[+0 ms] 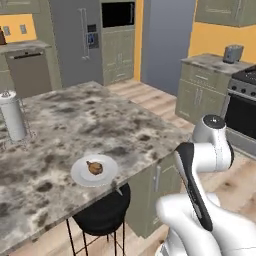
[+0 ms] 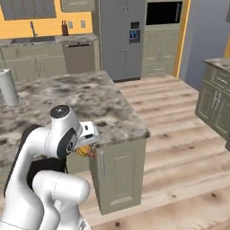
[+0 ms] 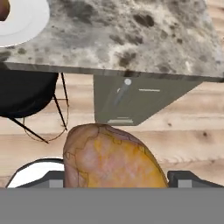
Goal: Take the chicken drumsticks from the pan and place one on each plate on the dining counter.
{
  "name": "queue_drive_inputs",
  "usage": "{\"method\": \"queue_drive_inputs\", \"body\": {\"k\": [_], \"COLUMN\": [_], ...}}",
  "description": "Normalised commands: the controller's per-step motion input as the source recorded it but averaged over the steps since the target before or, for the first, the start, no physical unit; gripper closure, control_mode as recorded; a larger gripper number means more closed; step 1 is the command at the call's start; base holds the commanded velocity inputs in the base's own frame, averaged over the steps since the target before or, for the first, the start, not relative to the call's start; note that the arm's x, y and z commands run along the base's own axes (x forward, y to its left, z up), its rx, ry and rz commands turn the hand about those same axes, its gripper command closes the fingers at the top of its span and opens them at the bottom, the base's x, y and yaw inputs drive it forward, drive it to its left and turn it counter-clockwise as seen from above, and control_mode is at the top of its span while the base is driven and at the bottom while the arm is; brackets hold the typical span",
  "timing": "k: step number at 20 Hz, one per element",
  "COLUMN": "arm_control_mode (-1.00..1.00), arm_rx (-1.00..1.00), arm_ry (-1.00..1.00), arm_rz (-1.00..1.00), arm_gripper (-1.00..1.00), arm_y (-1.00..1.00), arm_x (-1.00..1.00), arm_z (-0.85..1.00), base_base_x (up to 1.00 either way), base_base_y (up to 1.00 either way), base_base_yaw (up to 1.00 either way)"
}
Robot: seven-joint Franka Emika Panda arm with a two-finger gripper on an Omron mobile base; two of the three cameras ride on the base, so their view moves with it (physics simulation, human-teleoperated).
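Drumstick sits between my finger tips in the hand view, golden-brown and lumpy, close up against the lens; my gripper is closed on it, one dark tip showing just to its right; in the right base view the same piece peeks out orange-brown below my hand, beside the corner of the dining counter and off its top; the counter's grey-green side with a handle shows ahead of me in the hand view, above a wooden floor; a plain white plate lies near the counter's near edge, and the other drumstick rests on it; that plate shows again at the top left corner of the hand view, well apart from the piece I hold; a black stool stands under the counter's edge just below the plate; a white canister stands upright far back on the marble top.
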Motion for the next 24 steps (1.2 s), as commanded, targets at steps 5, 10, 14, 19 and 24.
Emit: {"method": "queue_drive_inputs", "body": {"k": [5, 10, 14, 19, 24], "arm_control_mode": [1.00, 1.00, 1.00, 1.00, 1.00], "arm_rx": [0.00, 0.00, 0.00, 0.00, 0.00], "arm_ry": [0.00, 0.00, 0.00, 0.00, 0.00], "arm_rz": [0.00, 0.00, 0.00, 0.00, 0.00], "arm_gripper": [1.00, 1.00, 1.00, 1.00, 1.00], "arm_y": [0.00, 0.00, 0.00, 0.00, 0.00], "arm_x": [0.00, 0.00, 0.00, 0.00, 0.00], "arm_z": [0.00, 0.00, 0.00, 0.00, 0.00], "base_base_x": [-0.56, -0.15, -0.01, 0.06, 0.42], "base_base_y": [0.72, 0.93, 1.00, 1.00, 0.68], "base_base_yaw": [0.63, 0.12, 0.00, 0.00, 0.04]}}
